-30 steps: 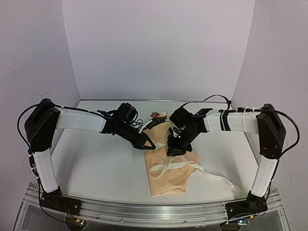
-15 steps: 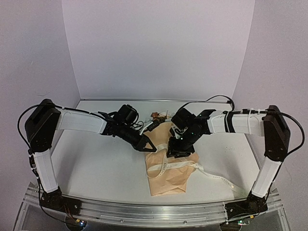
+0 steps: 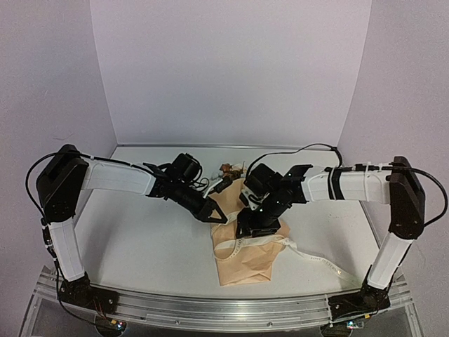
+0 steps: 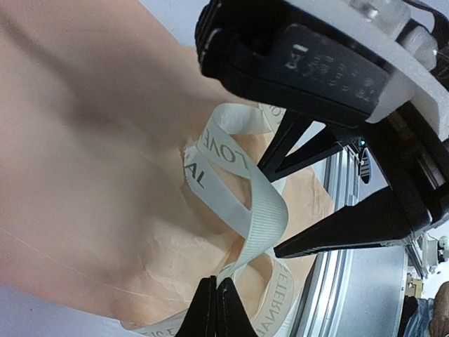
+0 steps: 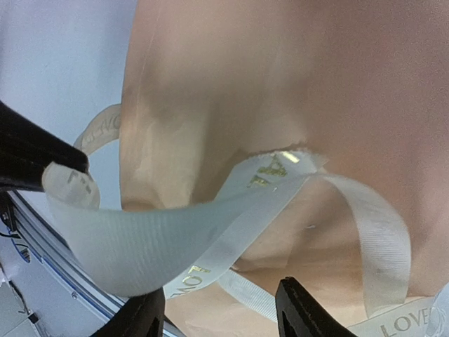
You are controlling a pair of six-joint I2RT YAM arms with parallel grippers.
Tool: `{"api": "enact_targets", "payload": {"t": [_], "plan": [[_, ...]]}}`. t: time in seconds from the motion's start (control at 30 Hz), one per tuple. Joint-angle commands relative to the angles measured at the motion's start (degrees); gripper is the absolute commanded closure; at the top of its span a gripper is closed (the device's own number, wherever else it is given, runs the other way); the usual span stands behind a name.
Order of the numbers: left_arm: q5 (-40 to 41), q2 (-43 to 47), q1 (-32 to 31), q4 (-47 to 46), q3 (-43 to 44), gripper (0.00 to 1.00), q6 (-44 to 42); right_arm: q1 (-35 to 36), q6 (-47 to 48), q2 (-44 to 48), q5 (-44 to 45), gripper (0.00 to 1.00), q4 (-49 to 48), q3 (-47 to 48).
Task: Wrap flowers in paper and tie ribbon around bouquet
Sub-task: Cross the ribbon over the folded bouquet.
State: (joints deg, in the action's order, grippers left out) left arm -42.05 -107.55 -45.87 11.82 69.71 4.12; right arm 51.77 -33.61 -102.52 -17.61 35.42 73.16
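I'm in the tying step: the bouquet (image 3: pixel 242 263) lies on the table (image 3: pixel 140 239) between the arms, flowers (image 3: pixel 230 169) toward the back wall, and the ribbon (image 4: pixel 245 210) crosses its paper (image 4: pixel 84 140) in a loose, open loop. My left gripper (image 4: pixel 216 309) is pressed together, pinching one ribbon strand; the right gripper (image 5: pixel 219 291) stands spread by the loop, gripping nothing. Next, I judge, the right must close on the other strand and pull against the left to snug the knot (slack ribbon slips easily). The ribbon is ribbed, cream and lettered; the paper is matte, peach and softly creased.
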Motion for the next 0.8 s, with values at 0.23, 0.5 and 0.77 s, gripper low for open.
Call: {"api": "enact_targets", "payload": {"t": [0.23, 0.5, 0.77], "plan": [[-0.64, 0.75, -0.19, 7.26, 3.02, 1.0, -4.0, 2.34, 1.97, -2.97, 3.14, 0.55, -0.57, 3.01], [-0.26, 0.33, -0.22, 9.59, 4.56, 1.0, -5.56, 2.33, 1.66, -5.18, 3.09, 0.78, -0.09, 4.99], [-0.9, 0.66, -0.19, 10.85, 4.32, 1.0, -5.61, 0.93, 1.79, -5.09, 4.56, 1.0, -0.09, 5.86]]}}
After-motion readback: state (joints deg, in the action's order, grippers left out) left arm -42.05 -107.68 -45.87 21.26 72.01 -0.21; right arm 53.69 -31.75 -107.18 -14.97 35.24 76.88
